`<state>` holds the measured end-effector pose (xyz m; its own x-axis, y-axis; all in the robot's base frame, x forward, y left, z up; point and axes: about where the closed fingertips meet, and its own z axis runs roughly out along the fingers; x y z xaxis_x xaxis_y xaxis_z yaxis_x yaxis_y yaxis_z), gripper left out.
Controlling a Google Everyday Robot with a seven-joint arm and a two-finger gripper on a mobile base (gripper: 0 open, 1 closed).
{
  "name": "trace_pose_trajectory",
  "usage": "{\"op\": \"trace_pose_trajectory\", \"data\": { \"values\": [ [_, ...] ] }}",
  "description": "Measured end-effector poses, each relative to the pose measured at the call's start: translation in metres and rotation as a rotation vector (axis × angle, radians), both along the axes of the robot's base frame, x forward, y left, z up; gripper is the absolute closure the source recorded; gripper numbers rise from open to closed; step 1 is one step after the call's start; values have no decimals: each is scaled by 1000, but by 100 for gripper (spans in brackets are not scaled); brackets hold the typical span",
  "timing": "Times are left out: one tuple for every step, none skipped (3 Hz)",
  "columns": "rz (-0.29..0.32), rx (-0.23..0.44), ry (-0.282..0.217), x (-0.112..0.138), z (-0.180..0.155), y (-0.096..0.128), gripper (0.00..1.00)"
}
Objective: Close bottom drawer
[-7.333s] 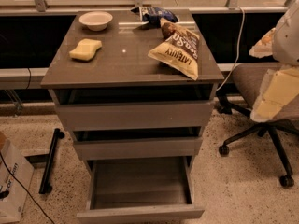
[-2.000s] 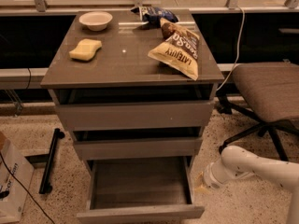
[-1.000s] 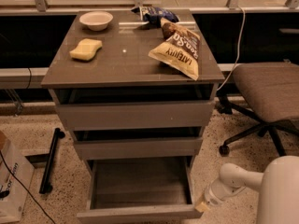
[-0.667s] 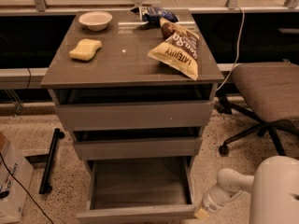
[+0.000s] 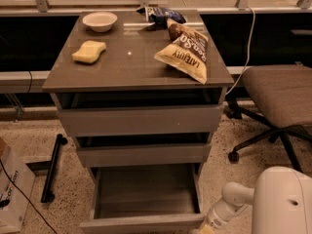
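Note:
The bottom drawer (image 5: 141, 224) of the grey cabinet stands pulled far out, and its shallow empty box body (image 5: 146, 194) is open to view. Its flat front panel lies along the lower edge of the camera view. The two drawers above it, the top one (image 5: 141, 121) and the middle one (image 5: 144, 155), stick out only slightly. My gripper (image 5: 202, 228) is at the bottom edge of the view, right by the right end of the bottom drawer's front panel. My white arm (image 5: 236, 201) reaches to it from the lower right.
On the cabinet top (image 5: 131, 62) lie a white bowl (image 5: 100, 21), a yellow sponge (image 5: 88, 51) and chip bags (image 5: 185, 50). An office chair (image 5: 278, 96) stands close on the right. A cardboard box (image 5: 12, 189) and a black bar (image 5: 52, 167) are on the floor at left.
My arm came down from the upper right to floor level, and the gripper moved in to the drawer's front right corner. The drawer has not visibly moved.

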<state>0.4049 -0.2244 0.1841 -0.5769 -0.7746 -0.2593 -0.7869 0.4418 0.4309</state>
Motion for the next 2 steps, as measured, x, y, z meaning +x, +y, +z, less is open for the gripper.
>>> {"op": "trace_pose_trajectory", "data": {
  "values": [
    [-19, 23, -35, 18, -4, 2, 100],
    [-19, 23, -35, 18, -4, 2, 100]
  ]
}}
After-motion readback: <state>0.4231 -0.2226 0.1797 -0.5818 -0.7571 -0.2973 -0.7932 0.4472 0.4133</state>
